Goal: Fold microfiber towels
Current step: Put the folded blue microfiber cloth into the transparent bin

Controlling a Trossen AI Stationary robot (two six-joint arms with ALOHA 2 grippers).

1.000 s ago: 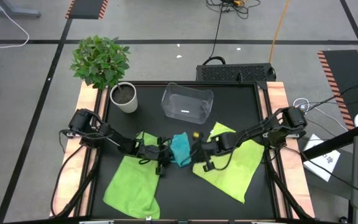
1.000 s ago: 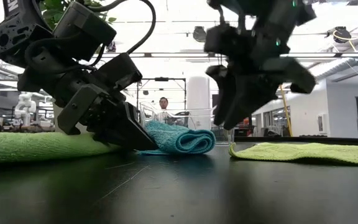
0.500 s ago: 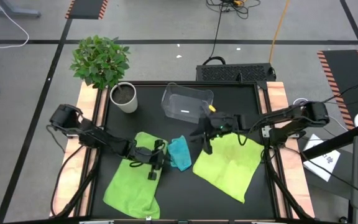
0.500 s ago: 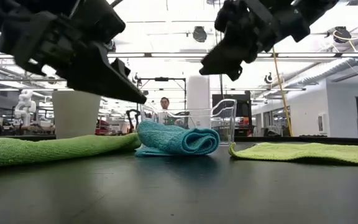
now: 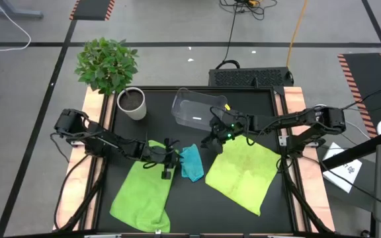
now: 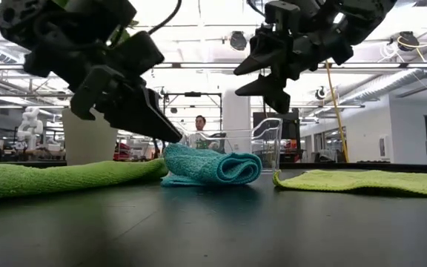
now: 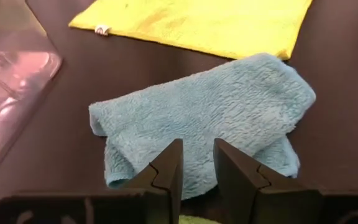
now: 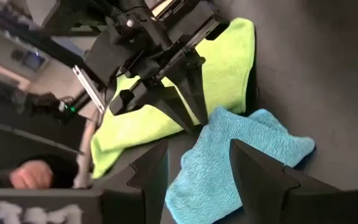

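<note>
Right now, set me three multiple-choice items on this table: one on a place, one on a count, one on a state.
1. Where does the blue towel lie?
A. inside the clear bin
B. between the two green towels
C. under the plant pot

2. How many green towels are on the table?
A. one
B. two
C. three

3. What is the right gripper doing?
A. hanging open above the table, holding nothing
B. clamped on the blue towel
C. resting inside the bin

Answers:
1 B: it sits on the dark table with the left green towel on one side and the right green towel on the other.
2 B: only those two show.
3 A: its fingers stand apart in the air, clear of every cloth.
</note>
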